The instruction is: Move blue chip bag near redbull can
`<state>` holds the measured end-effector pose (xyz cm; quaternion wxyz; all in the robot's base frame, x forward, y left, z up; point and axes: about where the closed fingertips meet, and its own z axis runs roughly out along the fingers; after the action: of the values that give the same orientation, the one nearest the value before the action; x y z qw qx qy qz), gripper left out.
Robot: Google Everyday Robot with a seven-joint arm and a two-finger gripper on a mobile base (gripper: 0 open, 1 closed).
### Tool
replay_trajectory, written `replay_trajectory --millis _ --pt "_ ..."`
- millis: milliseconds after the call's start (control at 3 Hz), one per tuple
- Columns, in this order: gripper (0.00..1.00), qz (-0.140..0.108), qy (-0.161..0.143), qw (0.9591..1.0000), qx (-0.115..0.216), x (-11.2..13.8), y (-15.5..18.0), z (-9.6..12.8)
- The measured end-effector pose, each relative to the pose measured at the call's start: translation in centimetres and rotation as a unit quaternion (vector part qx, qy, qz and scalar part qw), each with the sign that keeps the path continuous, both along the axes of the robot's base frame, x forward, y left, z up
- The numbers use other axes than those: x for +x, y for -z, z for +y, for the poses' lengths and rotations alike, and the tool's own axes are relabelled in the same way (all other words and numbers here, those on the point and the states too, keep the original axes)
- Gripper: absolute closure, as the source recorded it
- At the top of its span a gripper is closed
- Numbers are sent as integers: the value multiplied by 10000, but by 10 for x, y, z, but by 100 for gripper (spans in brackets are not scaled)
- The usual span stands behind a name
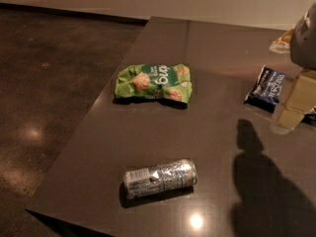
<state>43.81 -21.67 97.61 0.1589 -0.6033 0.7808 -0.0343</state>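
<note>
Gripper point(292, 113) at right side of table point(212, 132); grip state cannot be told. Blue chip bag point(265, 88) just left of it. Redbull can point(159, 178) well apart, left, by near edge; bare top between. Green bag point(154, 82) farther left

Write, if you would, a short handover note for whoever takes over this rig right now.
Tool: at the right edge of the dark table, raised at the right side of the small crumpled navy-blue foil chip bag; grip cannot be told.
Chip bag: far right of the table, well apart from the can.
Slim dented silver-and-blue drink can: lying on its side near the front edge.
Bright green snack bag: middle of the table, not part of the job.
Done: tool has come near the chip bag.
Left: secure it, carry it front-left, set it beside the can.
</note>
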Motion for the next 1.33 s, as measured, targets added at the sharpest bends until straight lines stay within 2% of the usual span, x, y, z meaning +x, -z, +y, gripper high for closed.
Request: replay_trajectory --millis 333,667,1000,1333 --pt "0 -1 0 10000 0 0 0 0" --pt "0 -75 -5 10000 -64 14 3 -3" --pt "0 -187 32 9997 -137 44 12 -13" --pt "0 -159 61 9996 -218 78 31 -26"
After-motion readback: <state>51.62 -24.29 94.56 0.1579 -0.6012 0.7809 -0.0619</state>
